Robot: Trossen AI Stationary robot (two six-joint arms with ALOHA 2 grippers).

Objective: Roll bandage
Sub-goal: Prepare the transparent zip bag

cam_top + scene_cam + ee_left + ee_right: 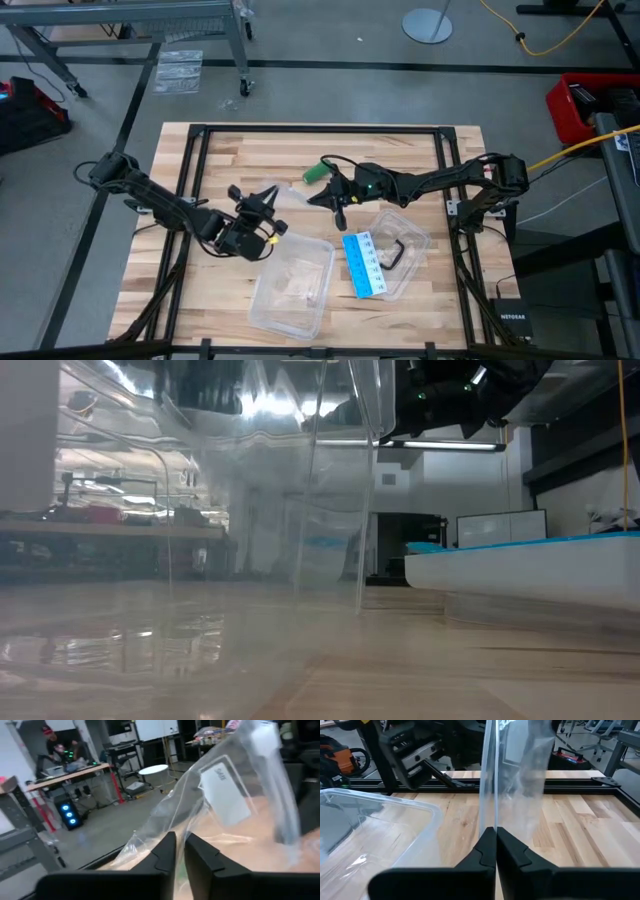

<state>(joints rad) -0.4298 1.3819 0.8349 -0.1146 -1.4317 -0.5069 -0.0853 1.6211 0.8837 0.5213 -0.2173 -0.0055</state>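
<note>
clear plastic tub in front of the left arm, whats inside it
From above, the clear tub shows only wood grain through its floor. No bandage inside: that lies farther back on the table. Glare could hide thin clear film.

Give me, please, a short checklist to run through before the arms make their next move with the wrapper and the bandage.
1. Right end effector shut on the clear plastic wrapper: ok.
2. Left end effector gripping the wrapper: cannot tell.
3. Bandage in sight on the table, beside the right end effector: ok.
4. Bandage fully out of the wrapper: cannot tell.
5. Blue-and-white pill organizer lying apart from the bandage: ok.
</note>
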